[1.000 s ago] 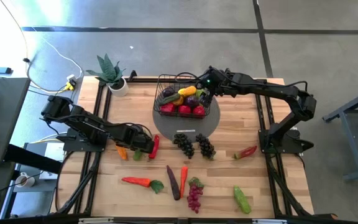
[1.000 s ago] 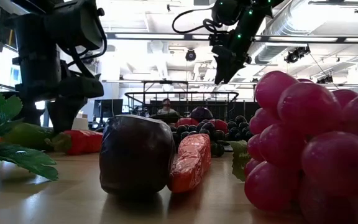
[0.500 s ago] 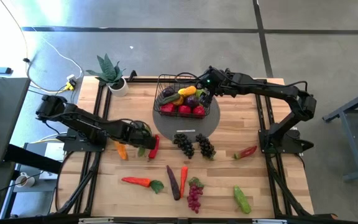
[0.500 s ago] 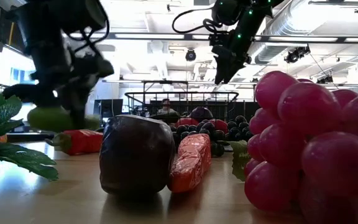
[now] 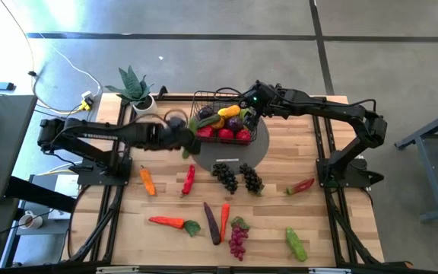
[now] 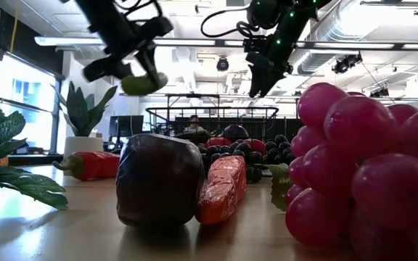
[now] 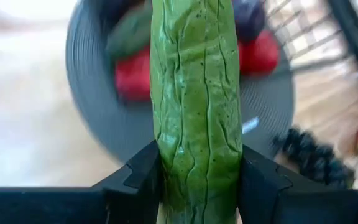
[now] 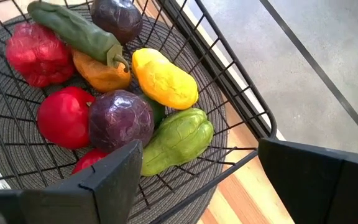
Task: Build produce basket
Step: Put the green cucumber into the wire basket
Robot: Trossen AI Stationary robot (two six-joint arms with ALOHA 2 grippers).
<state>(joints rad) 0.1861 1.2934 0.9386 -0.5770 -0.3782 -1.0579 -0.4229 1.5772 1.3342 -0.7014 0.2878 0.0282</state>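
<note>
The black wire basket (image 5: 204,94) stands on a grey round mat (image 5: 242,156) at the table's far middle. It holds produce: red, purple, yellow, orange and green pieces (image 8: 166,81). My left gripper (image 5: 182,139) hovers just left of the basket, shut on a green cucumber (image 7: 197,93), which also shows high up in the low view (image 6: 142,82). My right gripper (image 8: 194,168) hangs open above the basket's right part (image 5: 247,114), holding nothing. My left gripper pinches the cucumber's two sides (image 7: 166,168) between its two fingers (image 7: 140,180), which lie across it. The fingers slant downward from the table's left. The cucumber sticks out forward past the fingers, lifted clear of the table; its near end is hidden below the fingers.
Loose produce lies on the table in front of the mat: an orange pepper (image 5: 147,181), a red chili (image 5: 188,179), dark grapes (image 5: 238,178), a red pepper (image 5: 301,185), carrots (image 5: 169,222), an eggplant (image 5: 212,223), purple grapes (image 5: 238,237), a green cucumber (image 5: 296,243). A potted plant (image 5: 135,90) stands far left.
My left gripper has risen and gone toward the far edge and the basket, tipping less steeply downward. The green cucumber, which lay on the table beside the red chili, is now lifted clear and carried up beside the basket.
</note>
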